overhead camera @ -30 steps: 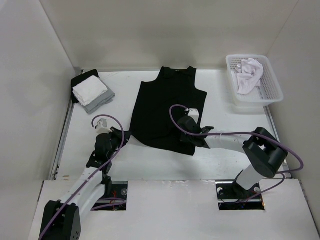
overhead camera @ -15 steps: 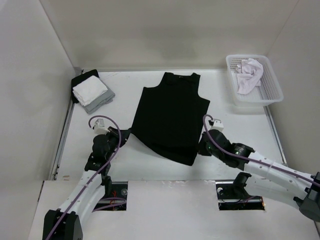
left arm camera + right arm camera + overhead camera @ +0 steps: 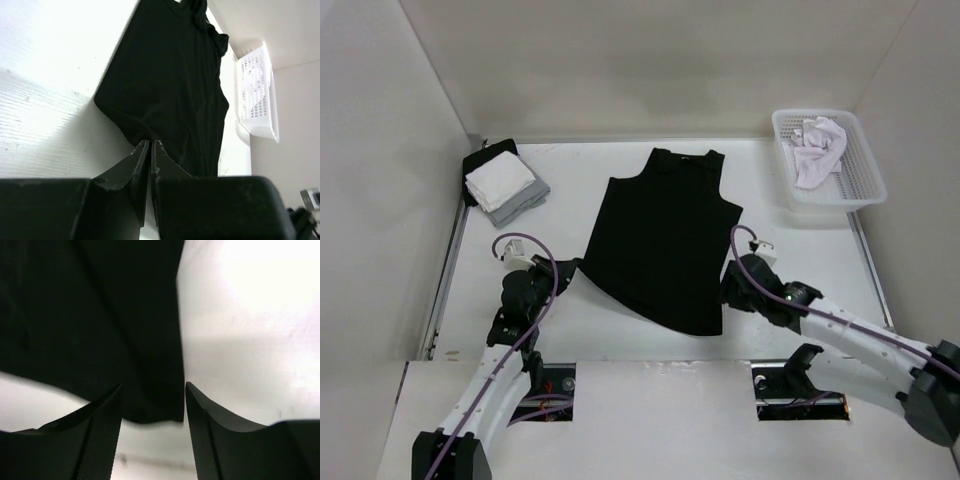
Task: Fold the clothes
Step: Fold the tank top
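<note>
The clothes, a black tank top (image 3: pixel 662 235), lie spread on the white table with the neck at the far end and the hem toward me. My left gripper (image 3: pixel 566 268) is shut on the hem's left corner; in the left wrist view the left gripper (image 3: pixel 150 142) pinches the black fabric (image 3: pixel 172 85) at its tips. My right gripper (image 3: pixel 726 291) stands open by the hem's right corner. In the right wrist view the right gripper (image 3: pixel 152 386) has that corner (image 3: pixel 155 412) lying between its spread fingers, untouched.
A white plastic basket (image 3: pixel 866 192) holding a white garment (image 3: pixel 817 146) stands at the back right, also seen as the basket (image 3: pixel 258 107) in the left wrist view. A stack of white, grey and black cloths (image 3: pixel 503 183) lies at the back left. Walls close in on three sides.
My right gripper carried the hem's right corner out to the right and toward me, then opened and let it go. The tank top now lies flatter. My left gripper stayed almost in place.
</note>
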You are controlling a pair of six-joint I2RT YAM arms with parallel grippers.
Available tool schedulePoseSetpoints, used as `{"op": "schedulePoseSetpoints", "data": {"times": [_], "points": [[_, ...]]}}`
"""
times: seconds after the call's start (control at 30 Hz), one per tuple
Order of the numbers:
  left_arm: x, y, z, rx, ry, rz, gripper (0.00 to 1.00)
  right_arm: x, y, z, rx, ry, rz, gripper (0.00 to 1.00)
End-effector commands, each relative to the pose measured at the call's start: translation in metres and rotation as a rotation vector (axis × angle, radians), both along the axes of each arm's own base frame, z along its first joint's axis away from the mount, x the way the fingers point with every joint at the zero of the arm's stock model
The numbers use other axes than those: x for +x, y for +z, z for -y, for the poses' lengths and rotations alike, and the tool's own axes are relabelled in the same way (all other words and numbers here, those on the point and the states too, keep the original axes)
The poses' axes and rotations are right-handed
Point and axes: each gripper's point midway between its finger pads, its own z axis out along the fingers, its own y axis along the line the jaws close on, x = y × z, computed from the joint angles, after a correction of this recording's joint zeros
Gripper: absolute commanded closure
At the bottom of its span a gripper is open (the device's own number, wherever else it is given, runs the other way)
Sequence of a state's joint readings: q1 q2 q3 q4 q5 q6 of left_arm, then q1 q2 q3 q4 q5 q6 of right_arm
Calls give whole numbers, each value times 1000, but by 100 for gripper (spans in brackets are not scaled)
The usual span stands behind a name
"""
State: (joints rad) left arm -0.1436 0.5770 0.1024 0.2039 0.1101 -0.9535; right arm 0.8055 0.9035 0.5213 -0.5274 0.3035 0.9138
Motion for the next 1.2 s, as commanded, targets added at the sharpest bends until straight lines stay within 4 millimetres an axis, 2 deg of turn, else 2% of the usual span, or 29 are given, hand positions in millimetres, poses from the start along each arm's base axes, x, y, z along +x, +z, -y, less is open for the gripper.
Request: {"op": "schedulePoseSetpoints", "data": {"times": [0.0, 0.07, 0.13, 0.27, 0.33, 0.4, 0.5, 0.6, 0.63, 0.67, 0.73, 0.77, 0.9, 1.0, 1.1, 1.17], "points": [[9, 16, -7, 18, 20, 51, 96, 58, 2, -6, 72, -68, 101, 47], [11, 18, -8, 16, 23, 54, 96, 87, -2, 0, 103, -117, 118, 49], [12, 20, -8, 15, 23, 58, 96, 107, -8, 1, 121, -129, 106, 54], [12, 16, -7, 25, 16, 51, 96, 123, -25, -10, 99, -88, 45, 62], [11, 11, -7, 27, 16, 42, 96, 132, -32, -14, 91, -78, 30, 74], [11, 6, -8, 29, 19, 32, 96, 148, -34, -17, 96, -82, 34, 87], [11, 3, -13, 37, 35, 22, 96, 180, -35, -24, 124, -87, 33, 96], [14, 7, -17, 33, 53, 26, 97, 220, -19, -26, 131, -101, 112, 96], [15, 8, -18, 31, 57, 25, 97, 229, -12, -24, 137, -110, 135, 91], [16, 10, -18, 29, 57, 28, 97, 233, -5, -23, 144, -116, 151, 80], [16, 11, -18, 27, 58, 32, 97, 223, 7, -19, 153, -114, 178, 60], [16, 12, -18, 27, 59, 30, 97, 216, 8, -14, 148, -121, 181, 57], [19, 15, -23, 43, 83, 36, 97, 147, -4, 2, 127, -156, 172, 54], [24, 26, -23, 52, 88, 62, 97, 87, -22, 0, 147, -150, 108, 54], [27, 34, -22, 54, 81, 78, 96, 45, -30, 5, 143, -166, 56, 55], [27, 36, -21, 58, 78, 81, 96, 27, -29, 5, 143, -170, 35, 54]]}}
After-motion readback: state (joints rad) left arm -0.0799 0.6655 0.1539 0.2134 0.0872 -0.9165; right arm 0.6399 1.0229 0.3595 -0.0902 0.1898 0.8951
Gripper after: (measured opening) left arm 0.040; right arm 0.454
